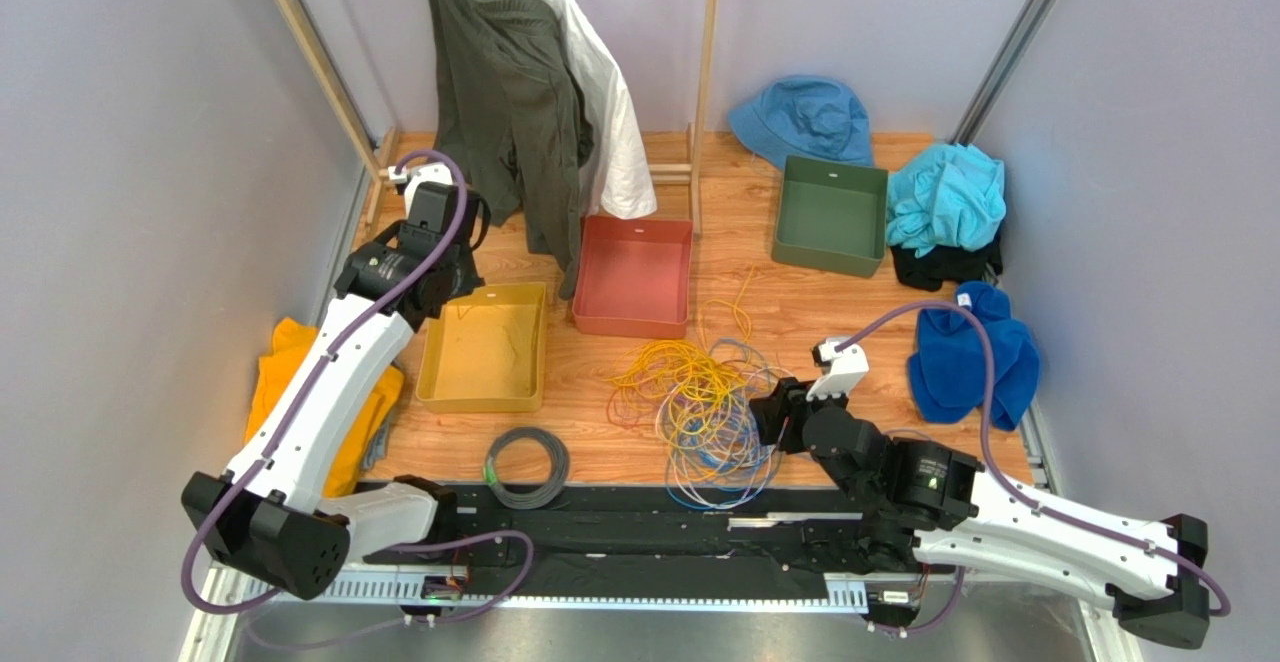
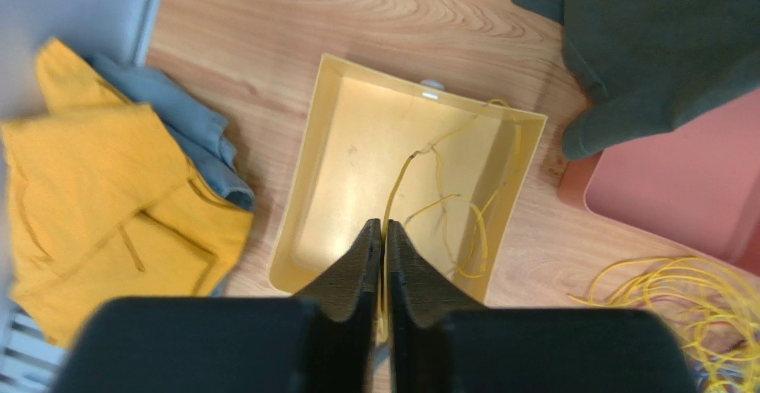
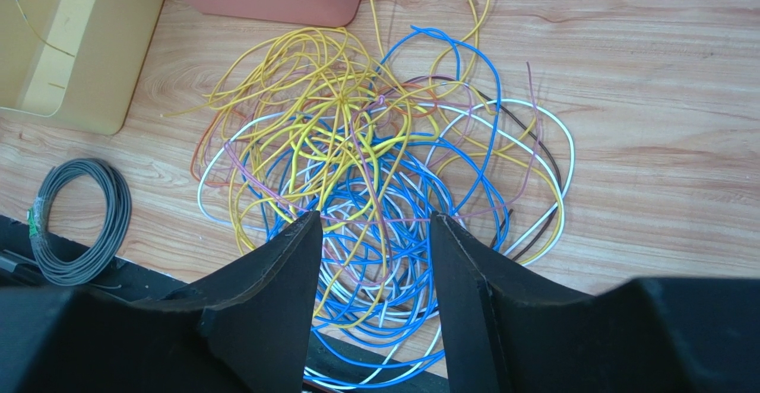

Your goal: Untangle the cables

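Cables (image 3: 384, 170) under low right claw (image 3: 375, 221), jaws apart

The left arm (image 1: 323, 392) rises from its base at the near-left corner of the table (image 1: 751, 265) and stretches along the left edge toward the far-left corner. Its wrist is bent over so that the left gripper (image 2: 385, 224) points down. Its fingers (image 2: 357, 268) are pressed together, pinching a yellow cable (image 2: 414, 152) between them.

The right arm (image 1: 1037, 527) lies low from its base at the near-right corner and reaches left along the near edge to about the middle. The right gripper (image 3: 373, 219) points forward and down, its fingers (image 3: 285, 268) standing well apart with nothing gripped between them.
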`<act>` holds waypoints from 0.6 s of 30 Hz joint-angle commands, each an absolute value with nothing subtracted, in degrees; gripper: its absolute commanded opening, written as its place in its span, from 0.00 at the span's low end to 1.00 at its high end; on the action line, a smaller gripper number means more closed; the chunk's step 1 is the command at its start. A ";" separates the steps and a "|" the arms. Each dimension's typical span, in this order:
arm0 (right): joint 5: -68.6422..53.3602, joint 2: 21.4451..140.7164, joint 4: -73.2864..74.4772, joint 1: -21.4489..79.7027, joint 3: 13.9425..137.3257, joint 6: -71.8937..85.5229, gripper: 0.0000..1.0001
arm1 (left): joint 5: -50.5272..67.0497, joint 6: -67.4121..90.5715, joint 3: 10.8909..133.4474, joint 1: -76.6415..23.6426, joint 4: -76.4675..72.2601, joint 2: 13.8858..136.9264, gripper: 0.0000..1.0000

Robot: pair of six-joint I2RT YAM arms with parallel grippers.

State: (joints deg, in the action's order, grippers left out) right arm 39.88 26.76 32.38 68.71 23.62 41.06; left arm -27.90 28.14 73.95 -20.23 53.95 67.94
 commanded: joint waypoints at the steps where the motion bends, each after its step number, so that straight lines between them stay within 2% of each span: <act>1: 39.90 25.75 31.64 68.91 23.99 39.46 0.52 | -26.55 31.11 72.52 -19.34 53.17 64.27 0.53; 2: 40.08 25.75 31.55 68.91 24.08 39.38 0.53 | -26.46 31.46 71.29 -19.34 52.91 62.94 0.67; 3: 40.08 25.84 31.29 68.82 24.34 39.20 0.53 | -26.37 31.64 70.84 -19.34 52.65 61.62 0.94; 11: 42.88 27.77 31.46 68.91 26.98 40.77 0.57 | -19.88 32.25 69.61 -19.95 52.13 52.92 0.98; 15: 44.38 27.42 28.49 68.82 26.98 39.99 0.61 | -15.57 32.87 65.84 -30.19 44.15 51.76 0.98; 18: 44.65 27.42 27.86 68.82 28.03 38.15 0.62 | -11.27 33.39 62.67 -36.89 37.56 56.14 0.96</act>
State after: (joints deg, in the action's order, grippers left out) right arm 42.22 27.92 31.70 68.71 24.62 39.81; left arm -19.03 31.99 65.98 -29.71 47.83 51.13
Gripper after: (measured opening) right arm 0.613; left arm 0.976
